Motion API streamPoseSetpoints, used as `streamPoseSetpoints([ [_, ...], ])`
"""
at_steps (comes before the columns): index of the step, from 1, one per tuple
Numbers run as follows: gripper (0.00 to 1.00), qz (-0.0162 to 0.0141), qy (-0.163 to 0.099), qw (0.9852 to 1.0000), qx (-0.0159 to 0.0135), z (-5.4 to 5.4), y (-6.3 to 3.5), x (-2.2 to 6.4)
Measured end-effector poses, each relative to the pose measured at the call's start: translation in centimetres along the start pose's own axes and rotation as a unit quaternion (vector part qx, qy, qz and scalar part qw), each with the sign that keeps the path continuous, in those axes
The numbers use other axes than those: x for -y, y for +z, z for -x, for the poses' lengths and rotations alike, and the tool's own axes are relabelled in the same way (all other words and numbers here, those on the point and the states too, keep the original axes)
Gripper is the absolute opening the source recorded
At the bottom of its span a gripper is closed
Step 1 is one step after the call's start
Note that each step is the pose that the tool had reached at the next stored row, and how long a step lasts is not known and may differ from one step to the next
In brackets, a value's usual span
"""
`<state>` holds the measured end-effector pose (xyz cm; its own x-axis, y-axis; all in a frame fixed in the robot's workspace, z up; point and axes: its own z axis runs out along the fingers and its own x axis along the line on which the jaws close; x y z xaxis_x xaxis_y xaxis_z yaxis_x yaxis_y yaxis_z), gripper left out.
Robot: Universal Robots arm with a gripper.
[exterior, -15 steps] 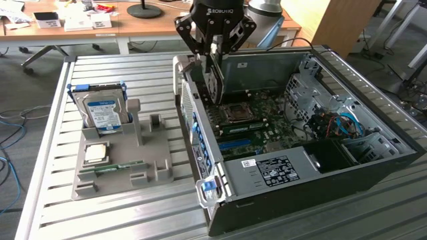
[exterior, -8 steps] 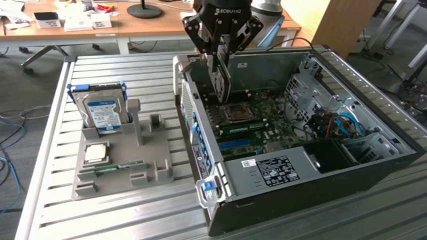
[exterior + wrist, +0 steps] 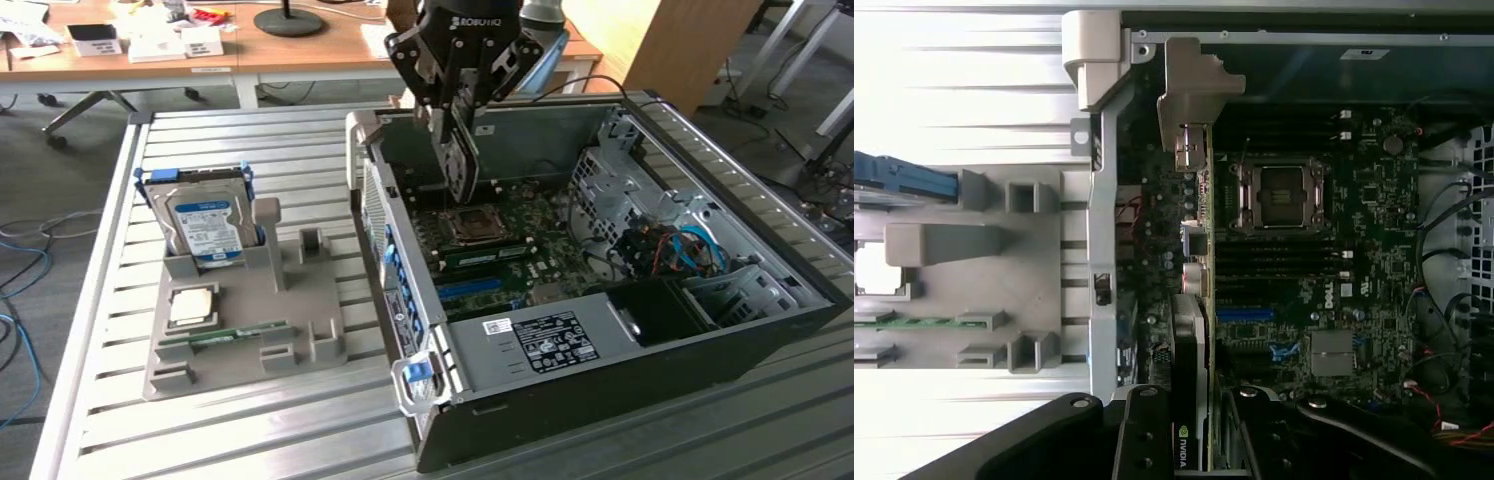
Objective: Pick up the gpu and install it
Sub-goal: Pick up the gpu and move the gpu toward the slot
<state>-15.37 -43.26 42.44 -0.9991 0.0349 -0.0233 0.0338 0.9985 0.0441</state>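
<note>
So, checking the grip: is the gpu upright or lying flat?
Upright, on edge: the gpu hangs vertically from the gripper, which is shut on it, inside the open case, above the motherboard.

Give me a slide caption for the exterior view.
Gripper holding the gpu on edge over the motherboard of the open computer case.

Wooden desks [image 3: 350, 48] behind; grey floor [image 3: 60, 185] (cables [image 3: 19, 243] trailing)

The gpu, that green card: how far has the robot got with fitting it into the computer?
Done: the gpu is picked up. In hand: the gripper holds it upright inside the open case, hanging above the motherboard. Left: the card does not look seated in a slot yet, so the install itself is not finished.
</note>
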Motion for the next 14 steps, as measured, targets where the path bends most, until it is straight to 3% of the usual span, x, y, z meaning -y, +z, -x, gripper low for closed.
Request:
streamPoseSetpoints([
  [14, 0.27, 0.0, 0.0, 1.0, 0.0, 3.3, 0.09, -0.17],
])
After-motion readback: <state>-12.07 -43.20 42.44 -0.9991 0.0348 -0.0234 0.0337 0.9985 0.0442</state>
